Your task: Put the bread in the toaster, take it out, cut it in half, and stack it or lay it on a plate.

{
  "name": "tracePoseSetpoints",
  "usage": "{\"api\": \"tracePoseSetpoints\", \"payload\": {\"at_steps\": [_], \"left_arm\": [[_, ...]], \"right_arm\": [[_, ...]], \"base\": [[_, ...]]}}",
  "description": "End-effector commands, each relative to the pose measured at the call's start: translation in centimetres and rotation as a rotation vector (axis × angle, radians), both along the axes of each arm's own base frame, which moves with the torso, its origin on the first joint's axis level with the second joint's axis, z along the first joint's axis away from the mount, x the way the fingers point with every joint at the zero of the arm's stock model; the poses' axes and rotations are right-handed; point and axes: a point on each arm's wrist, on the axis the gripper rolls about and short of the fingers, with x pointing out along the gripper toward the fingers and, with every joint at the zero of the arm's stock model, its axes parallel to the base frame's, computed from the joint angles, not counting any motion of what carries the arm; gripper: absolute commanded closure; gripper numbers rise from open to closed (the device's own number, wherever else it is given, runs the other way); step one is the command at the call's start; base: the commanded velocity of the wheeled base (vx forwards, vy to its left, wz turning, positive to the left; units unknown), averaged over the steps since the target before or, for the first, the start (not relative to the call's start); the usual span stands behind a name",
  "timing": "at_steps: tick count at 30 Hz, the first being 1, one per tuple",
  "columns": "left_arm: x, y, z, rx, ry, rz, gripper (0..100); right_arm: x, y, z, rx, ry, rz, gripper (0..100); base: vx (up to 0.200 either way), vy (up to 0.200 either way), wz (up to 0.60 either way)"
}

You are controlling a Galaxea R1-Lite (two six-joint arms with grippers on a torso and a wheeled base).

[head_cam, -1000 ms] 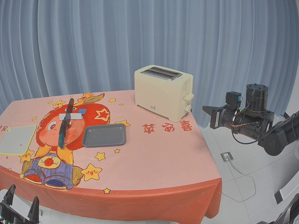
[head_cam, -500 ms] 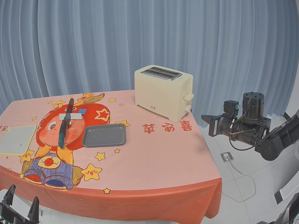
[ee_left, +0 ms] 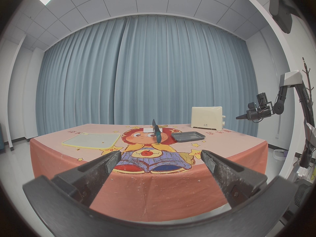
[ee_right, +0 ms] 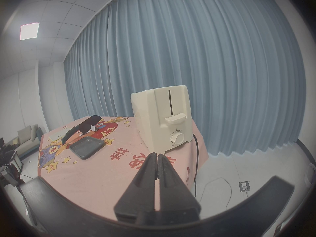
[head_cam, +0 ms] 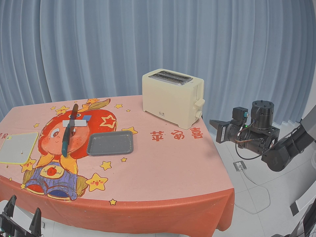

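Observation:
A cream toaster [head_cam: 172,97] stands at the table's far right; its lever [ee_right: 175,117] sits at the lower end of its slot, above a round dial. My right gripper [head_cam: 212,122] hangs shut beyond the table's right edge, its tips pointing at the toaster's lever side, still apart from it. From the wrist, the right gripper [ee_right: 157,157] has its fingers pressed together with nothing between them. My left gripper [head_cam: 21,211] is open, low in front of the table's near left edge. A grey tray [head_cam: 110,143] lies mid-table.
A knife [head_cam: 67,132] with a teal handle leans on a small white block left of the tray. A pale cutting board [head_cam: 16,147] lies at the far left. The toaster's black cord [ee_right: 196,162] drops off the table's right side. A blue curtain is behind.
My right gripper has moved left toward the table's edge and the toaster, and a little lower. The left gripper and the things on the table have stayed put.

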Motion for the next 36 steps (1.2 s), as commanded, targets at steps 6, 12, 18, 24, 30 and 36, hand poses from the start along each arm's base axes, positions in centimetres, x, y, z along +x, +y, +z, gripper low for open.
{"api": "tracePoseSetpoints", "payload": {"at_steps": [6,12,18,24,30,36], "left_arm": [[0.1,0.0,-0.5,0.000,0.018,0.000,0],[0.1,0.0,-0.5,0.000,0.018,0.000,0],[0.1,0.0,-0.5,0.002,0.018,0.000,0],[0.1,0.0,-0.5,0.000,0.018,0.000,0],[0.1,0.0,-0.5,0.000,0.018,0.000,0],[0.1,0.0,-0.5,0.000,0.018,0.000,0]], "right_arm": [[1.6,0.0,-1.7,-0.007,0.019,-0.016,100],[2.7,-0.7,-2.4,-0.002,0.028,-0.020,100],[3.0,-0.7,-2.4,0.003,0.025,-0.016,100],[3.4,-0.5,-2.8,0.002,0.028,-0.016,100],[4.3,-0.2,-3.2,0.019,0.005,-0.020,100],[4.8,0.0,-3.4,0.025,-0.001,-0.019,100]], "base": [[0.000,0.000,0.00],[0.000,0.000,0.00],[0.000,0.000,0.00],[0.000,0.000,0.00],[0.000,0.000,0.00],[0.000,0.000,0.00]]}}
